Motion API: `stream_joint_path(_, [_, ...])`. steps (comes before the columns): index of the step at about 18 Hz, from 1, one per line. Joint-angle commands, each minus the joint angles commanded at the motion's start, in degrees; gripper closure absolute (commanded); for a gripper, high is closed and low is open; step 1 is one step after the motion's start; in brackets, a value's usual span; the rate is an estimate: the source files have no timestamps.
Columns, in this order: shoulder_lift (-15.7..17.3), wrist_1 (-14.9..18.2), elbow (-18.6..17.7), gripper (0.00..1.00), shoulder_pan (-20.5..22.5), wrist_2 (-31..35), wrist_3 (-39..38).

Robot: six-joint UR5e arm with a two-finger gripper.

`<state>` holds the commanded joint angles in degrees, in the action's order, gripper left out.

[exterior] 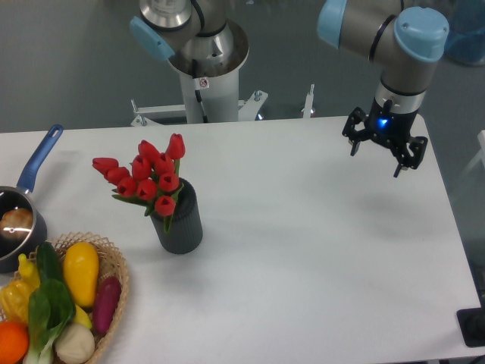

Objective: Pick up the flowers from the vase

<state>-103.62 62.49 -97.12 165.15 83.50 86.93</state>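
1. Your jaws (377,155) stand spread apart with nothing between them, the two black fingers pointing down toward the bench.
2. They hang above the far right part of the bench (318,250), not touching it, under a lit blue spot on the wrist.
3. The arm (394,45) rises from them, grey with pale blue caps, and runs off the top edge of the view.
4. Well to the left of your jaws, across open white bench, you see the flowers (144,178): red tulip buds with green leaves, leaning up and to the left.
5. The flowers sit in the vase (178,221), a dark grey ribbed cylinder standing upright on the bench, left of centre.
6. The stems are hidden inside the vase, so you cannot tell how deep they go.
7. Near the left front corner lies a wicker basket (117,265) holding vegetables in yellow, green, purple, orange and white.
8. Just behind the basket, at the left edge, a saucepan (19,220) with a blue handle rests on the bench, with something pale brown inside it.
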Motion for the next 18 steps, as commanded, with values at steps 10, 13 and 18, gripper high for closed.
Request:
stream_joint_path(10, [2.6,-0.4,-7.0,0.00,2.0,-10.8,-0.9])
stream_joint_path(13, [3.7,0.0,-8.0,0.00,1.6,-14.5,0.3])
stream_joint_path(18, [6.1,-0.1,-10.5,0.00,-2.1,-16.6,0.4])
